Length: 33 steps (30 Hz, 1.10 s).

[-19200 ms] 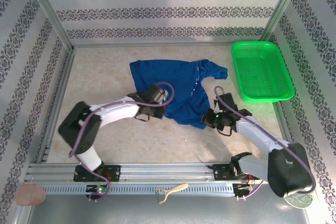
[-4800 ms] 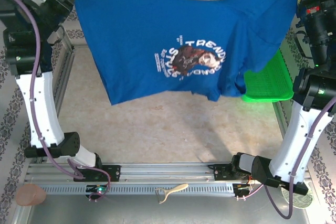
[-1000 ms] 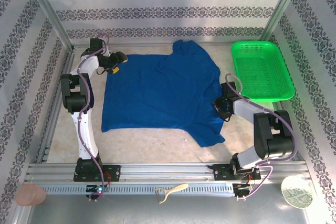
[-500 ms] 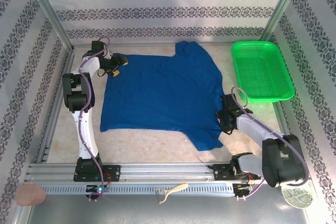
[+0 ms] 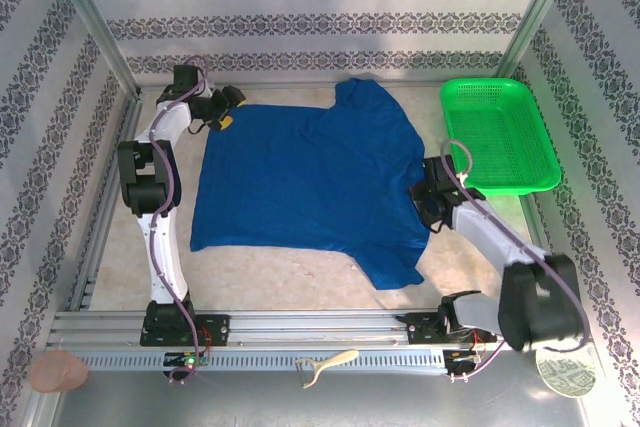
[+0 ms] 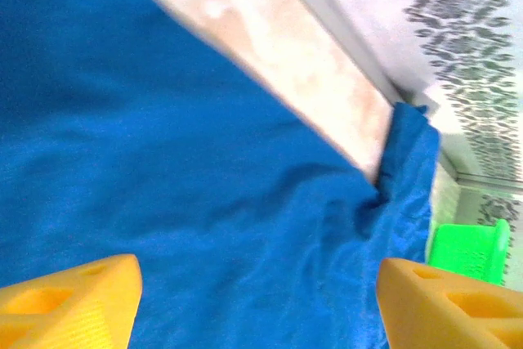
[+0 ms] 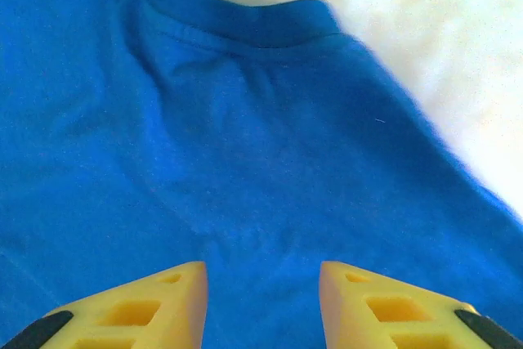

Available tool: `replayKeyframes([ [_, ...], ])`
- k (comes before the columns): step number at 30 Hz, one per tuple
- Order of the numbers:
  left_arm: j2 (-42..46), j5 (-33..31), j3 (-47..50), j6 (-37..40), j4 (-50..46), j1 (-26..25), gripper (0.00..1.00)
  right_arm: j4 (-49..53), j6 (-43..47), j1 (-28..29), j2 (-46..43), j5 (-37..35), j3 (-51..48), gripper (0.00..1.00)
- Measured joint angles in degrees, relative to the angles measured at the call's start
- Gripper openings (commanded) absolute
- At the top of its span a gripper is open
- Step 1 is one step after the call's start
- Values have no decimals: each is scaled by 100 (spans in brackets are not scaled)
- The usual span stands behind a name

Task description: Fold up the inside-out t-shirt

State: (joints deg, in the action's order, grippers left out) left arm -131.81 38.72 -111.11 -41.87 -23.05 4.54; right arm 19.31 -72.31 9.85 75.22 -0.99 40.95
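Overhead, we are seeing the whole t-shirt (image 5: 300, 187) lying flat; up close, our left gripper (image 6: 257, 267) is gaping wide, our right gripper (image 7: 261, 267) narrower, both holding nothing.

One blue t-shirt (image 5: 305, 182) and one green basket (image 5: 500, 137).

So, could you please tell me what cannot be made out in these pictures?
T-shirt underside: top view, pressed against the table.
Left gripper fingers: left wrist view, cut off by the bottom edge; contact with cloth unclear.
Right gripper fingers: right wrist view, likewise cut off.
Basket: left wrist view, blurred, partly behind a finger.
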Motion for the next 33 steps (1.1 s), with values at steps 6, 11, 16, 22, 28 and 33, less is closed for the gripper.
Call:
replayKeyframes([
  [6,-935,201,-1565,-321,205,-660,76,-304,162,7,669,83,302,39],
  [11,-1735,181,-2516,-780,422,-1150,75,-334,-20,17,669,20,264,39],
  [16,-2437,-33,-3021,-1211,511,-1237,74,-289,-365,17,669,-37,94,42],
  [22,-2640,-472,-3182,-1390,544,-1038,74,-9,-662,17,669,-138,50,43],
  [28,-2651,-704,-3187,-1414,533,-734,74,168,-802,17,671,-181,52,43],
  [33,-2651,-791,-3195,-1419,540,-481,74,190,-883,17,778,-179,52,43],
])
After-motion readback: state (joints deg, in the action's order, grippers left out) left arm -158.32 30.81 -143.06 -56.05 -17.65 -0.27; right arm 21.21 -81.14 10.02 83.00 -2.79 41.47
